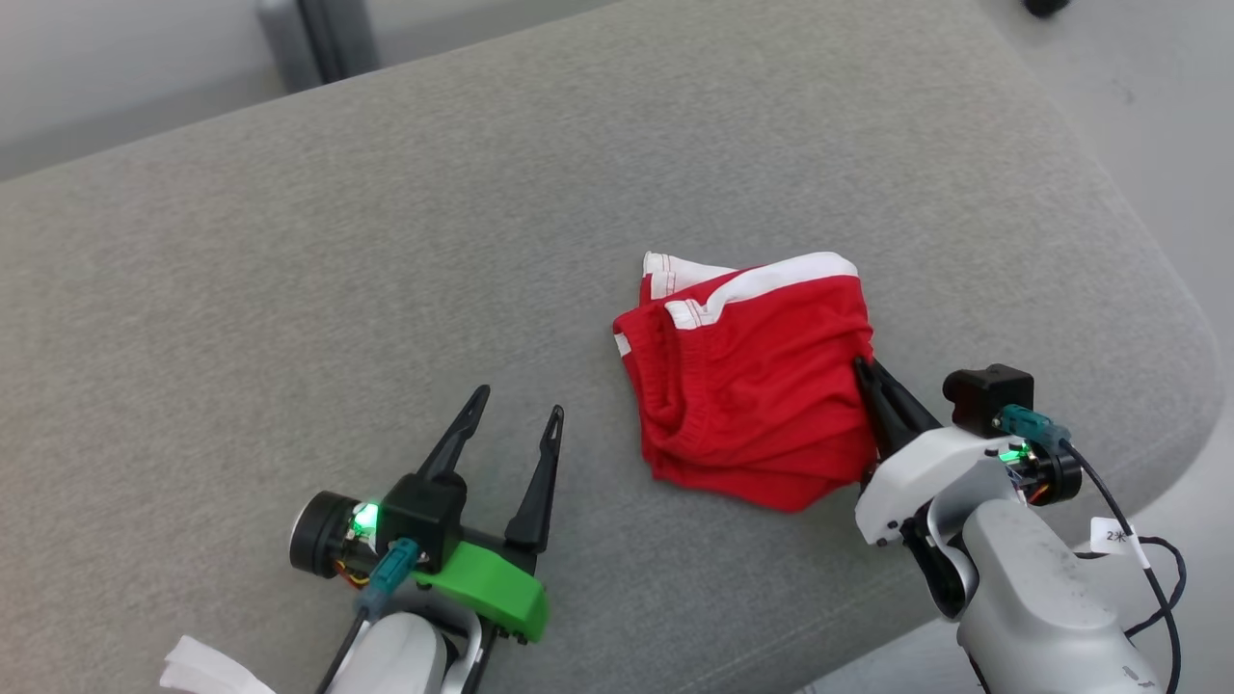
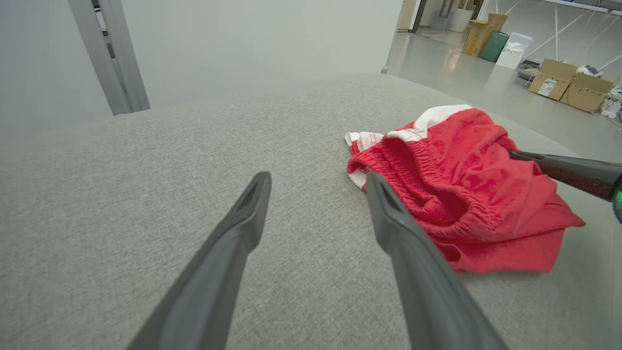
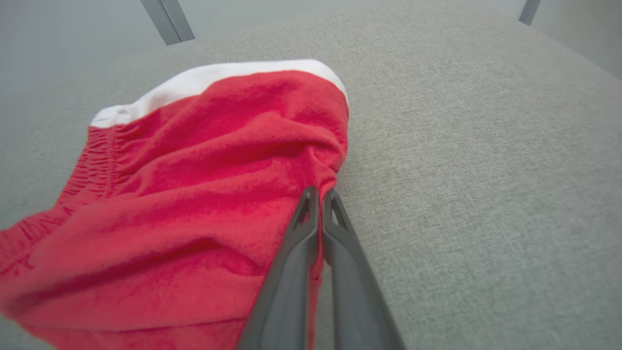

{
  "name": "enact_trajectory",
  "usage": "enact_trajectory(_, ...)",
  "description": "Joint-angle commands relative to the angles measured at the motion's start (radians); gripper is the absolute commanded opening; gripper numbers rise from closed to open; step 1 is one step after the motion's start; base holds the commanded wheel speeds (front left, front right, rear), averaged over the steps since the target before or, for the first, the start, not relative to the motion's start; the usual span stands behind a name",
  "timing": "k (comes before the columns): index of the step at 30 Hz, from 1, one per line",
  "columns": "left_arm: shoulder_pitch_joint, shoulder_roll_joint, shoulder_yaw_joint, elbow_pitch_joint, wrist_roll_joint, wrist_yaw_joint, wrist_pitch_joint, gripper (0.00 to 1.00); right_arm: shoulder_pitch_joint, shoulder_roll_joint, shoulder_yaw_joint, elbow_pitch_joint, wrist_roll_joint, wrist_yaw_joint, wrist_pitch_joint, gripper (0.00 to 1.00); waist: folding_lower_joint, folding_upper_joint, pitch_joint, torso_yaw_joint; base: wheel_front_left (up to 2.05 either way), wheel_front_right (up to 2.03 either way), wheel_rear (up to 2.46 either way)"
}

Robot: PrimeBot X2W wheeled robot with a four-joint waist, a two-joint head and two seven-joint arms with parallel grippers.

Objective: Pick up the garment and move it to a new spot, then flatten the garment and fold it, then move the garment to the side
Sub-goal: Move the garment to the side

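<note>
The garment (image 1: 752, 386) is a red bundle with white trim and a gathered elastic edge, lying folded on the grey cushion right of centre; no letters or number show. My right gripper (image 1: 868, 371) is shut on the garment's right edge, and in the right wrist view its tips (image 3: 320, 194) pinch a fold of the red cloth (image 3: 194, 184). My left gripper (image 1: 516, 405) is open above the bare cushion, left of the garment and apart from it. In the left wrist view the garment (image 2: 466, 184) lies just right of my open left gripper (image 2: 316, 182), with a right finger (image 2: 568, 170) reaching in.
The wide grey cushion (image 1: 386, 241) rounds off to a right edge near my right arm, with floor beyond. Cardboard boxes (image 2: 568, 82) stand on the far floor. A grey metal post (image 2: 112, 58) rises behind the cushion. Something white (image 1: 207, 670) lies by my left arm.
</note>
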Motion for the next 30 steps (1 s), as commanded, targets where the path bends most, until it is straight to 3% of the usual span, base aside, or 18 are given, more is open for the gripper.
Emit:
enact_trajectory(1, -0.018, 0.007, -0.004, 0.004, 0.011, -0.005, 0.0, 1.0, 0.012, -0.002, 0.008, -0.002, 0.009, -0.002, 0.0, 0.0, 0.0, -0.0001, 0.001, -0.151, 0.0, 0.0, 0.0)
enact_trajectory(9, -0.025, 0.013, -0.013, 0.026, 0.023, -0.008, 0.0, 1.0, -0.044, -0.001, 0.063, 0.019, -0.033, -0.002, 0.0, 0.0, 0.0, -0.0001, 0.041, -0.163, 0.0, 0.0, 0.0)
enact_trajectory(19, -0.105, 0.079, -0.051, 0.006, 0.039, -0.008, 0.0, 1.0, -0.24, -0.044, 0.013, 0.083, -0.176, -0.002, 0.0, 0.0, 0.0, -0.0001, 0.205, -0.054, 0.0, 0.0, 0.0)
enact_trajectory(30, -0.211, 0.121, -0.104, -0.034, 0.048, -0.008, 0.0, 1.0, -0.487, -0.206, -0.23, 0.215, -0.314, -0.002, -0.001, 0.0, 0.0, -0.0001, 0.352, 0.097, 0.0, 0.0, 0.0)
